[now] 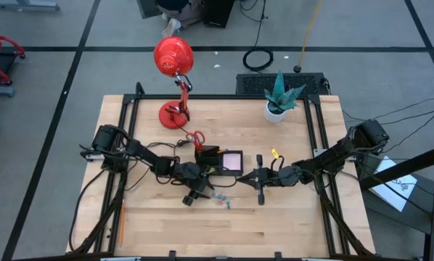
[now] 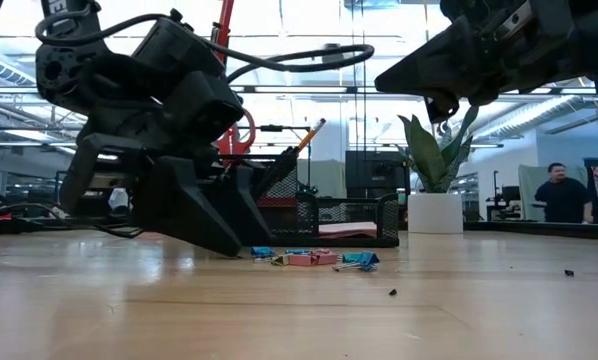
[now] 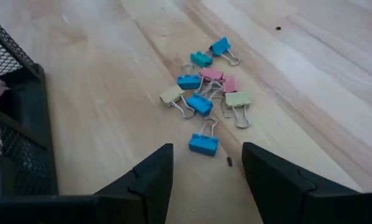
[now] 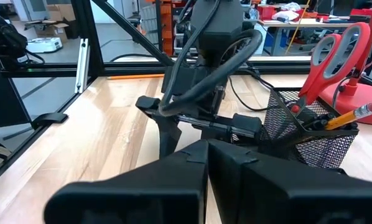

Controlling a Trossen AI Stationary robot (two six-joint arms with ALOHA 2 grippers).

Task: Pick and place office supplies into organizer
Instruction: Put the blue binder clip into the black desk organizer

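We're mid-pick on the clips: left gripper (image 3: 201, 177) low over the table w/ fingers apart, nearest blue clip (image 3: 203, 144) just ahead, rest of the pile (image 3: 204, 90) beyond; next we'd straddle one & close; organizer (image 1: 218, 160) alongside; right gripper (image 1: 261, 190) waits nearby, closed, empty

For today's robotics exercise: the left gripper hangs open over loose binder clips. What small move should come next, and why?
Probably lower the left gripper onto the nearest blue clip and close. Its fingers stand open just short of it, the clips lie loose beside the organizer, and the right gripper waits shut.
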